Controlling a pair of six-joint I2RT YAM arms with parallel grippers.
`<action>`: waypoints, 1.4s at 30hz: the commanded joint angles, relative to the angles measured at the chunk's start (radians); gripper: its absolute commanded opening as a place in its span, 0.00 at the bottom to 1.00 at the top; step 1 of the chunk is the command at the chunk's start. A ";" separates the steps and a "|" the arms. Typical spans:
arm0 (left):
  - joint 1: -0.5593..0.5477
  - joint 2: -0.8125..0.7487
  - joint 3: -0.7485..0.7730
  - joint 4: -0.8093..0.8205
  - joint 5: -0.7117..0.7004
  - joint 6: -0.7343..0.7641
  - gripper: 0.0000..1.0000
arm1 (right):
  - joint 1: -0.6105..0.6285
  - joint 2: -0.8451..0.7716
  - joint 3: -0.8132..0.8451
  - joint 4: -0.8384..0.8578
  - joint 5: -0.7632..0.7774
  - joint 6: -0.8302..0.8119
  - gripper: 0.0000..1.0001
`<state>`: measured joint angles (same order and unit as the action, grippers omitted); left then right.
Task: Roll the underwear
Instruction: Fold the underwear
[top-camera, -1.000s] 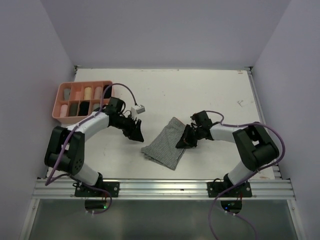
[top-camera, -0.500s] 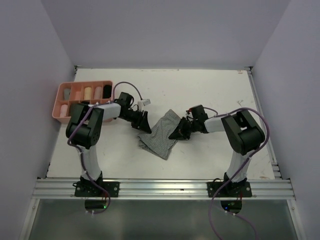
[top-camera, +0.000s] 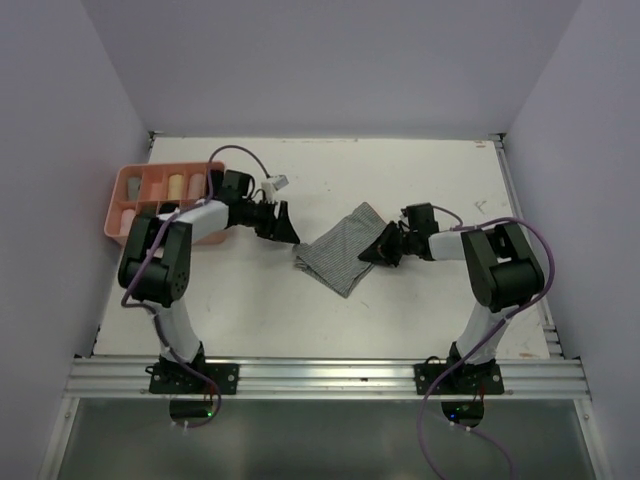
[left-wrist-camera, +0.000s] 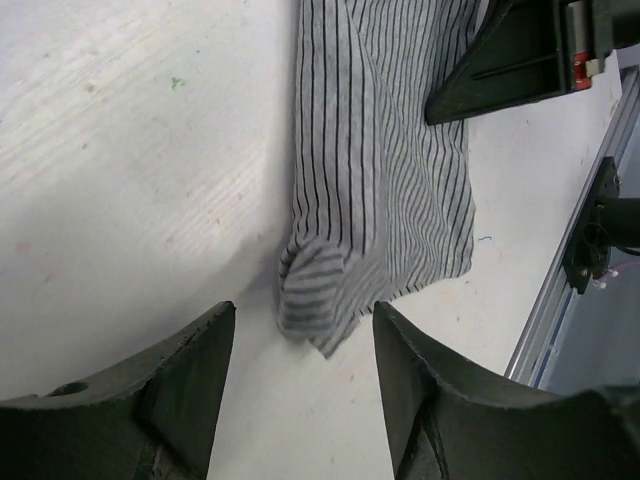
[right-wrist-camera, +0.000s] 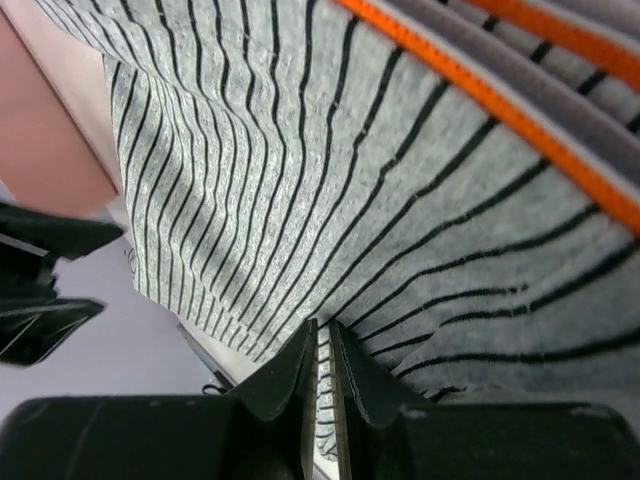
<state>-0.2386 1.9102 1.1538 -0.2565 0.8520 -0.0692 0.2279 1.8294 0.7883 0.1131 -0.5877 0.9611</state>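
One striped underwear (top-camera: 340, 252) lies mid-frame between two claws: left claw (top-camera: 283, 225) wide, right claw (top-camera: 378, 250) pinching its edge. Only the right wrist view shows orange trim (right-wrist-camera: 490, 108).

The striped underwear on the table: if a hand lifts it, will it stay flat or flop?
Probably flop: the striped underwear lies limp, one corner curled over. Likely light, since the right hand pinches only its edge. It may slide on the smooth table.

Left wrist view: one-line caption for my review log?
Open left end effector faces a curled corner of the striped underwear on the table.
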 joint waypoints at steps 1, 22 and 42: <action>0.036 -0.187 -0.087 0.013 -0.047 0.026 0.61 | -0.004 0.010 -0.058 -0.147 0.198 -0.088 0.16; -0.019 -0.088 -0.286 0.240 0.073 -0.222 0.46 | -0.007 0.007 -0.072 -0.187 0.187 -0.125 0.16; -0.015 -0.011 -0.203 0.106 -0.039 -0.132 0.00 | -0.033 0.010 -0.035 -0.271 0.206 -0.206 0.15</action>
<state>-0.2737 1.9171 0.9154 -0.0639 0.8948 -0.2935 0.2180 1.8030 0.7860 0.0563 -0.5697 0.8677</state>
